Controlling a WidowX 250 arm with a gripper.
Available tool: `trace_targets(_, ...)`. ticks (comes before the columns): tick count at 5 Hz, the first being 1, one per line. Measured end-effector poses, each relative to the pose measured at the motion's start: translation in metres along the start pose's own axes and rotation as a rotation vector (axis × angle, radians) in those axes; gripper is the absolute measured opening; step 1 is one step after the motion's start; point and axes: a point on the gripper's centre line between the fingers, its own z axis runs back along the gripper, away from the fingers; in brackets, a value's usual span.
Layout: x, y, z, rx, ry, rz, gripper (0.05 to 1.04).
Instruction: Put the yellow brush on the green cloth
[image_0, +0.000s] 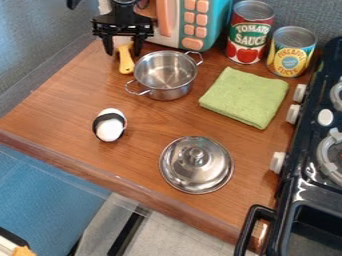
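The black gripper (123, 51) hangs at the upper left over the wooden counter, its two fingers spread apart. Between and just below them is the yellow brush (126, 62), its handle pointing toward the camera; its far end is partly hidden by the gripper. Gaps show on both sides of the brush, so the fingers stand open around it. The folded green cloth (246, 96) lies flat at the right of the counter, beyond the pot from the brush.
A steel pot (165, 75) stands just right of the brush. Behind are a toy microwave (194, 22), a tomato can (249, 32) and a pineapple can (291, 52). A lid (196, 165) and a black-banded egg (109, 125) lie nearer; the stove (314, 175) borders the right.
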Motion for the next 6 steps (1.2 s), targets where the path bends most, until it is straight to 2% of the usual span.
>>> trace_targets(1,-0.001,-0.001,-0.003,-0.008,-0.005,-0.005,0.595)
trace_targets(3,-0.005,-0.002,-0.003,-0.027,-0.008,-0.029,0.581)
trace_targets(4,-0.006,-0.002,0.019,-0.065,-0.024,-0.065,0.358)
trace_targets(5,-0.008,0.017,0.053,-0.154,-0.026,-0.137,0.15)
trace_targets(6,-0.023,0.018,0.078,-0.222,-0.031,-0.184,0.058)
